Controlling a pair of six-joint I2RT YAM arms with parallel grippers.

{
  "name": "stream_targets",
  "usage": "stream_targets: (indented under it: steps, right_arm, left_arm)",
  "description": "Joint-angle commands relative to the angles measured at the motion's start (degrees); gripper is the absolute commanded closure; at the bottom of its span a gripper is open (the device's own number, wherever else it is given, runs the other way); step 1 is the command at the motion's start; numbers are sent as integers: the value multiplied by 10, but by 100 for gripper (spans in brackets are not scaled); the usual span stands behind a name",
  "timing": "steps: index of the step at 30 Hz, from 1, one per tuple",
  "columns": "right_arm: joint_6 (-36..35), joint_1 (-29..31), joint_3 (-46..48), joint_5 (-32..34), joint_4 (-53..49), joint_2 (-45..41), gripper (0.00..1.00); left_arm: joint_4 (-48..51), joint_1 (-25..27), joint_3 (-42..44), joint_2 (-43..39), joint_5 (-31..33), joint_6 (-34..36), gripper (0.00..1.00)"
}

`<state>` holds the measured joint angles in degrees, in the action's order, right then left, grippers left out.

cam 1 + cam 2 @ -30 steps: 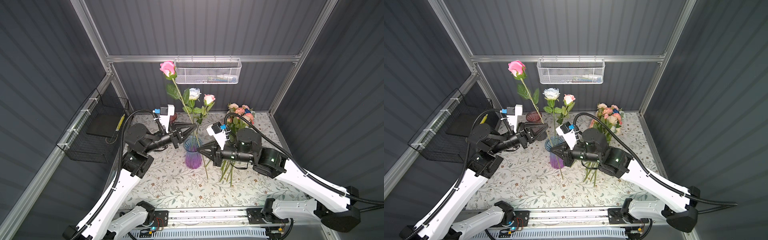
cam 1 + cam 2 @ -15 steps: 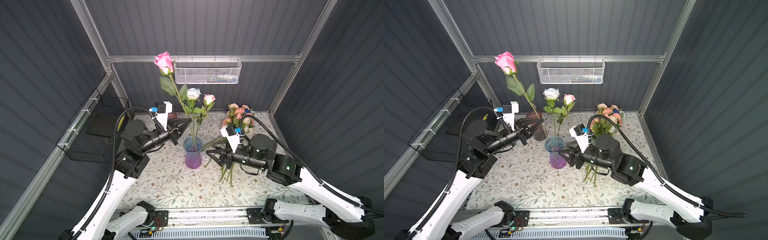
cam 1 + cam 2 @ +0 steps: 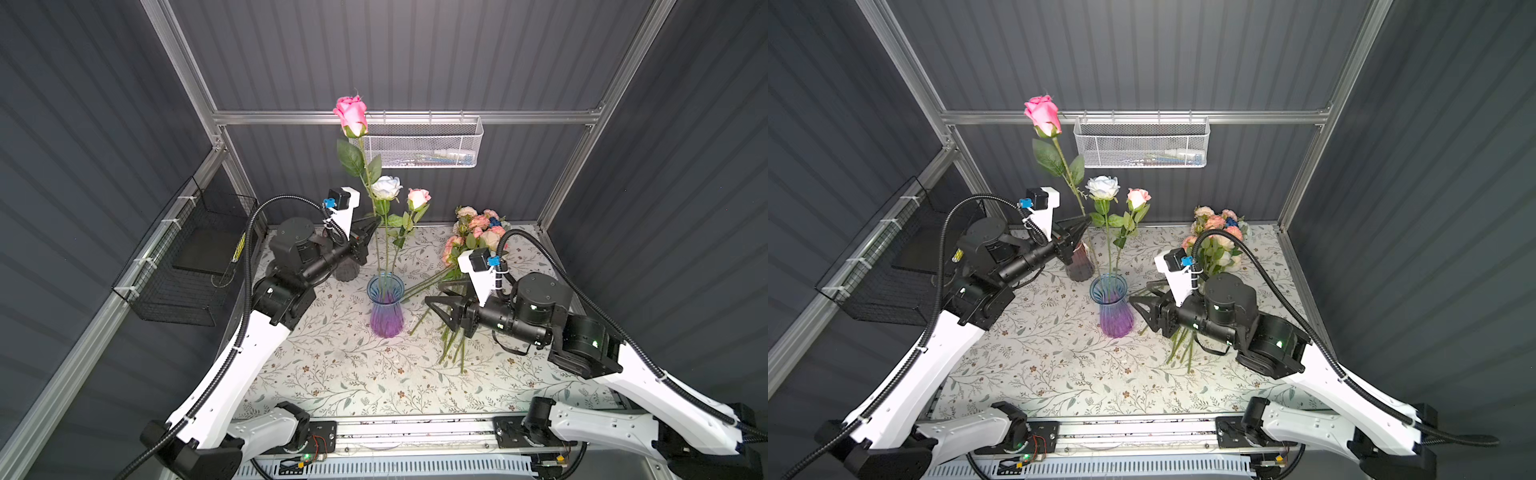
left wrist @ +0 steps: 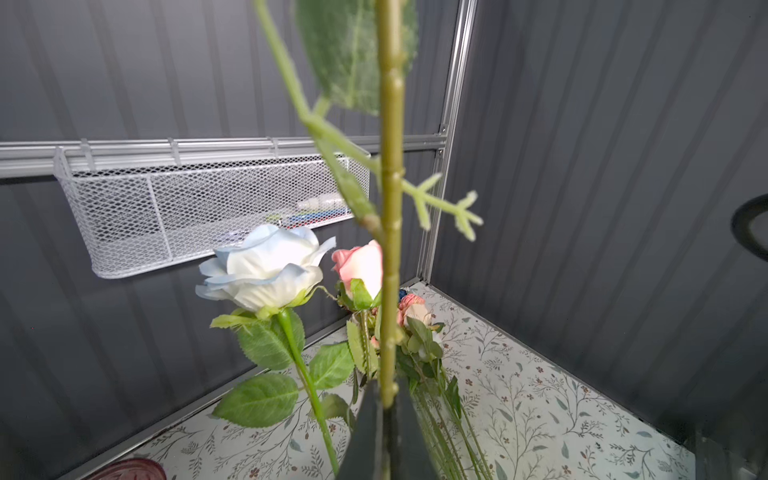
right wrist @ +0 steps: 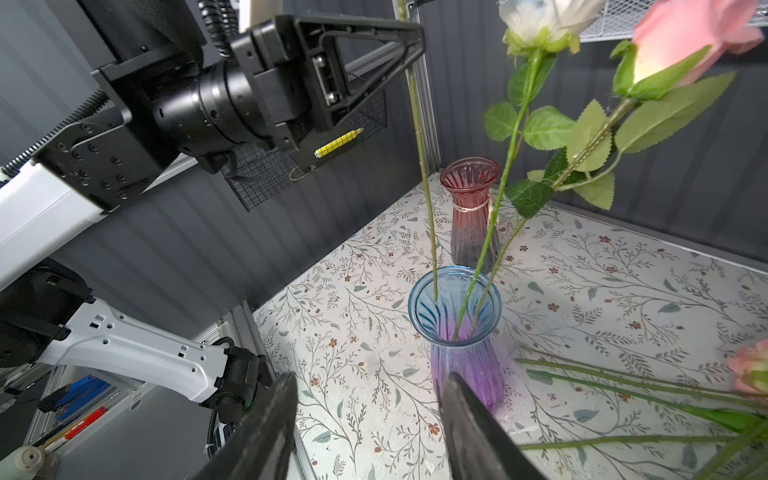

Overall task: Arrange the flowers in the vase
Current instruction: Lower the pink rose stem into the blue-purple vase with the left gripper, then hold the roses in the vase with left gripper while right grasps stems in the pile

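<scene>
The left gripper (image 3: 375,222) is closed tight on the stem of a tall pink rose (image 3: 351,116). In the left wrist view this stem runs up from between the two dark fingers. The rose stands almost upright, high over the table (image 3: 332,365). In the top left view its bloom is in front of the left end of the white mesh basket (image 3: 436,143) that hangs on the back wall.

In the right wrist view the lower end of the stem goes just inside the mouth of the vase (image 5: 457,332), close to the rim. How deep it goes I cannot tell clearly. The vase is of blue and purple glass and stands upright near the middle of the table. Two flowers already stand in it: a white rose (image 3: 386,187) with pale blue edges, and a small pink rose (image 3: 417,198) that leans a little to the right.

The right gripper (image 3: 434,294) is open and holds nothing. It is high over the table, just beside the vase on its right side, and it points toward the vase. In the right wrist view its two fingers stand apart, with the table top seen between them.

The other flowers (image 3: 473,237) lie in a bunch on the table, partly under the right arm, with the blooms toward the back wall and the stems toward the front. A dark red vase (image 3: 1079,266) stands behind the left gripper. A black wire basket (image 3: 187,266) hangs on the left wall.
</scene>
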<state>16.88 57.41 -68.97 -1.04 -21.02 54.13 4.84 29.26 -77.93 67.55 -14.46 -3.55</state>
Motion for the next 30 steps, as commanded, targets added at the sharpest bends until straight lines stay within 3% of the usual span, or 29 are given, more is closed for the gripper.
stream_targets:
  steps: [1,10,13,18,25,30]
  right_arm:
    - [0,-1,8,10,-3,-10,42]
    - [0,0,24,21,-2,-17,41]
    - [0,-1,29,25,3,-16,41]
    - [6,-4,39,26,11,-11,40]
    - [21,-11,60,35,14,-17,36]
    - [49,-37,104,26,17,-25,36]
  left_arm:
    - [-43,-2,12,10,17,11,100]
    - [-65,-3,120,-8,41,-37,100]
    - [-67,-3,153,-22,57,-56,83]
    - [-53,-3,189,-45,88,-88,43]
    - [-38,-3,198,-102,130,-127,12]
    - [-22,-3,190,-140,140,-151,0]
